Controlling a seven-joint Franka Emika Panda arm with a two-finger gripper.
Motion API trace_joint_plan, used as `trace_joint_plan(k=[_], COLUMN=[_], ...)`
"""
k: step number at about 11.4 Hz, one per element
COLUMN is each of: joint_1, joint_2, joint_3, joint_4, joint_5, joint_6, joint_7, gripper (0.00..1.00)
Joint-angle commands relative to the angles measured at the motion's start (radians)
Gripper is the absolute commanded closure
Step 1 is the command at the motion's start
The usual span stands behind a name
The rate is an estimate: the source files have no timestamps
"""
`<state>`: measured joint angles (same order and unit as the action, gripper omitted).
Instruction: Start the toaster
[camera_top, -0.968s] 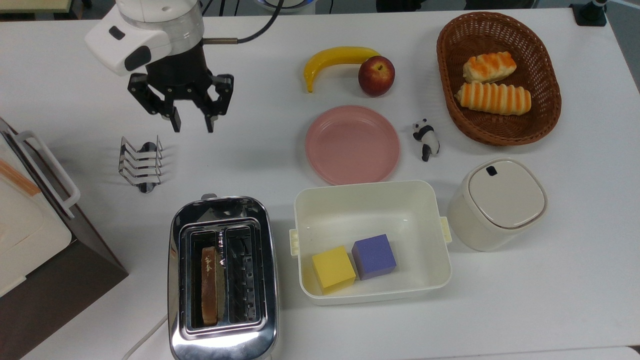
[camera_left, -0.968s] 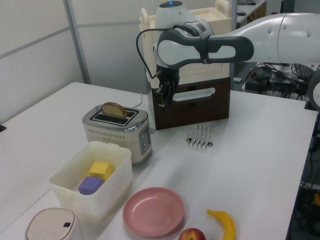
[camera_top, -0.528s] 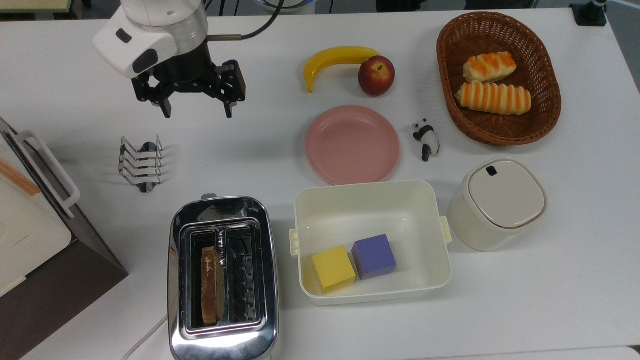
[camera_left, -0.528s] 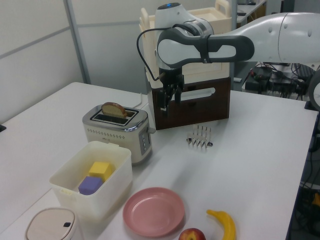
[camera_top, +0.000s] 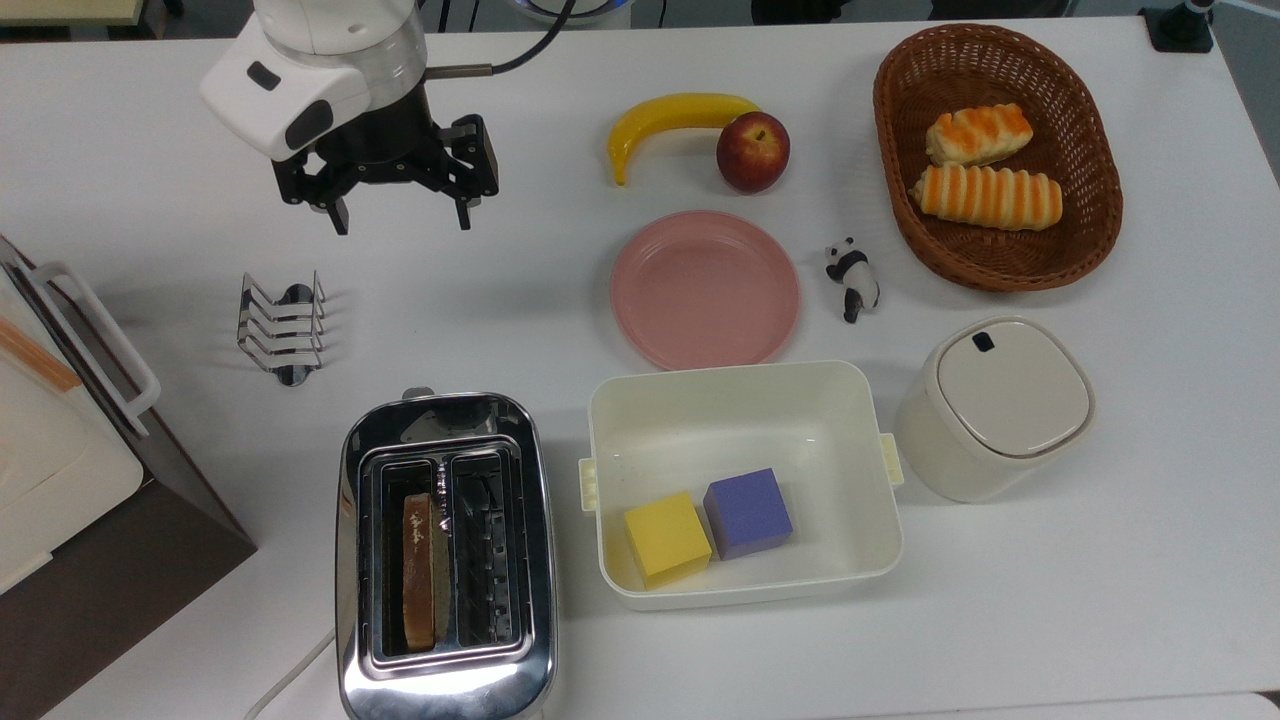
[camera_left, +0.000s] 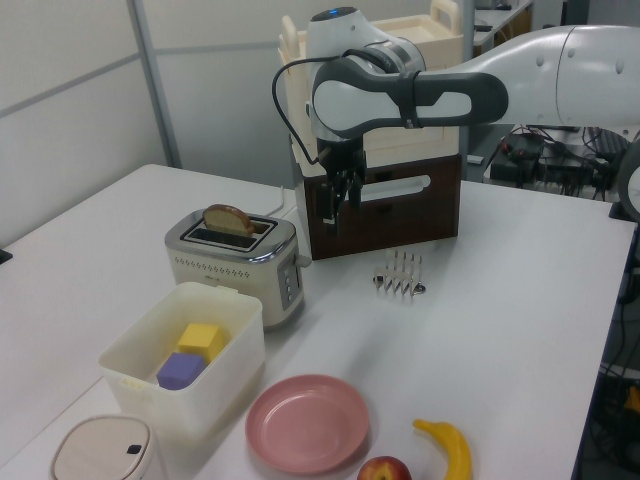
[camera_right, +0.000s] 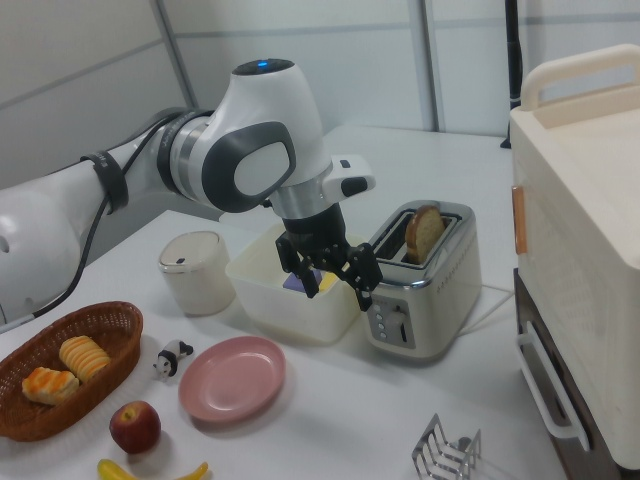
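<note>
Gripper (camera_top: 399, 215): upper left of the top view; we note it has turned since a second ago; jaws wide, empty.
Toaster (camera_top: 445, 560): lower left of the top view, bread (camera_top: 418, 570) raised.
Lever: we judge it unpressed; approach pending.

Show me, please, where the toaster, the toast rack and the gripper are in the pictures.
toaster (camera_top: 445, 430): top view, on its chrome top near the lever end.
toast rack (camera_top: 281, 328): top view, on the middle wires.
gripper (camera_top: 400, 218): top view, midway between its open fingertips.
</note>
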<state>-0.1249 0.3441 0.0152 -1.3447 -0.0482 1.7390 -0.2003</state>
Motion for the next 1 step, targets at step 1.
trace_joint_plan(k=[1], joint_1=[0.005], joint_2=[-0.031], joint_3=[-0.012], joint_4=[-0.010], joint_5=[-0.012], joint_6=[-0.030], joint_7=[-0.034], gripper=[0.00])
